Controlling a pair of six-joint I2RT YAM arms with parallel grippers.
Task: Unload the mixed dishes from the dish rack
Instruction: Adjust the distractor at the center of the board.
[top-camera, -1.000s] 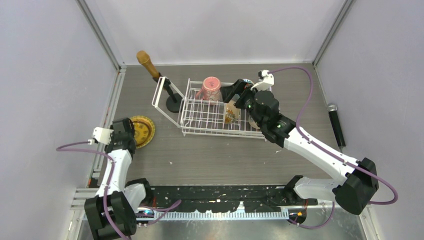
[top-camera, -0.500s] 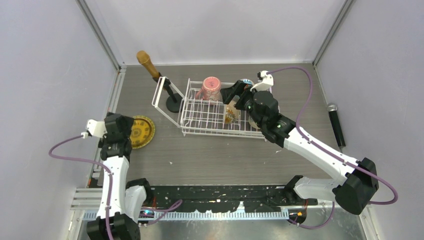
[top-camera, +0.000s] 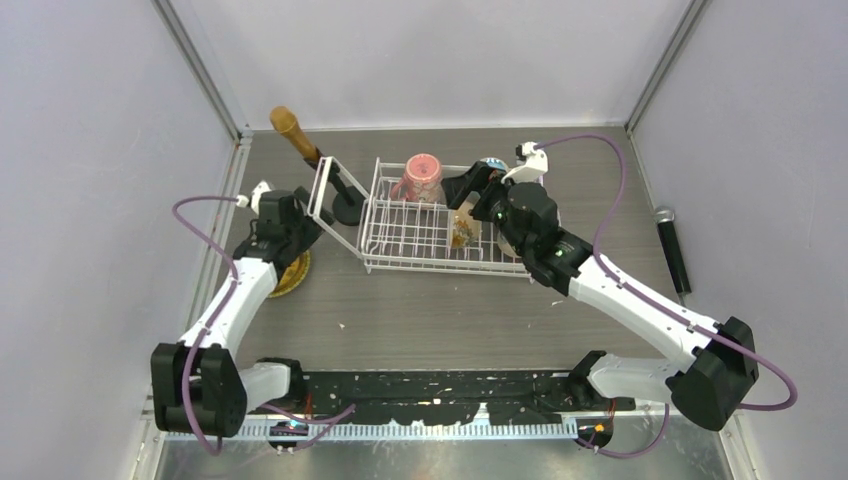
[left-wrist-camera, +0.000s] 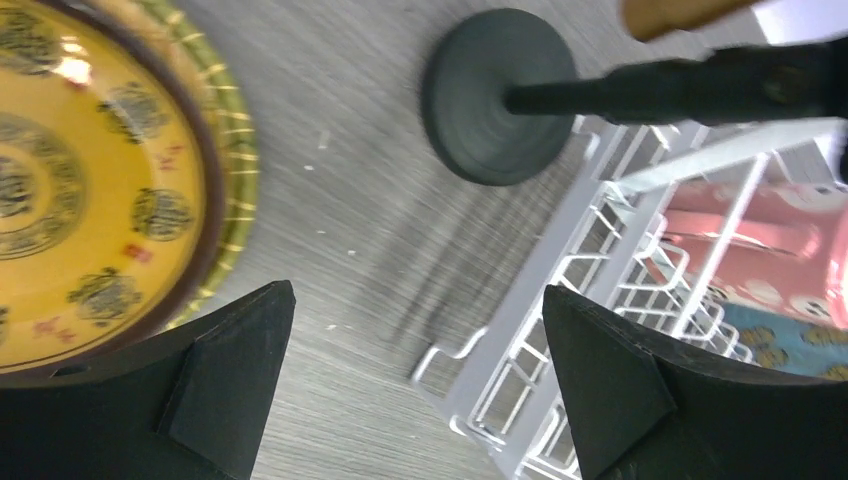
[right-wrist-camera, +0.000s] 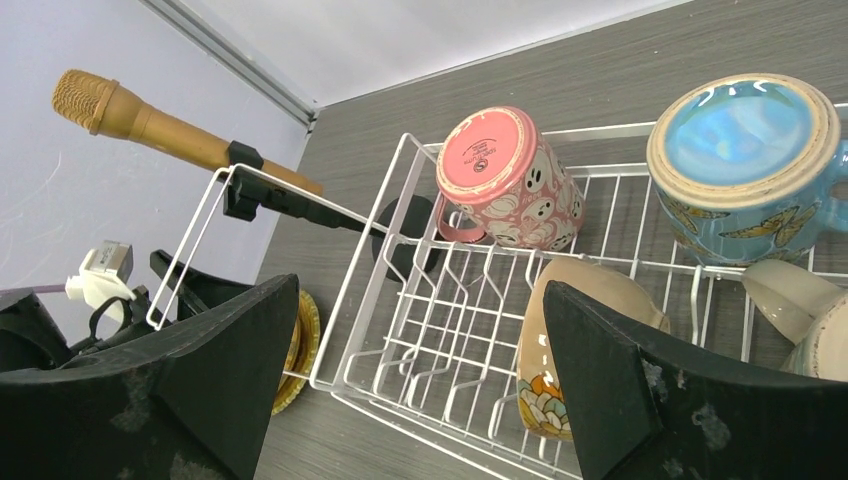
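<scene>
The white wire dish rack (top-camera: 440, 265) stands at mid table. In it are an upside-down pink mug (top-camera: 422, 178), a blue mug (right-wrist-camera: 750, 165) and a cream patterned mug (top-camera: 460, 228) lying on its side. A pale rounded dish (right-wrist-camera: 805, 315) shows at the right edge of the right wrist view. A golden plate (top-camera: 292, 278) lies on the table left of the rack, partly under my left arm. My left gripper (top-camera: 303, 218) is open and empty, between the plate (left-wrist-camera: 90, 190) and the rack's left end (left-wrist-camera: 610, 290). My right gripper (right-wrist-camera: 420, 290) is open and empty above the rack (right-wrist-camera: 400, 330).
A brown microphone (top-camera: 290, 128) leans on a black stand with a round base (left-wrist-camera: 500, 95) at the rack's left end. A black microphone (top-camera: 672, 248) lies at the right. Grey walls close in the table on three sides.
My left arm has swung up and right, from left of the plate to the rack's left end, and now covers part of the plate. The right arm has barely moved.
</scene>
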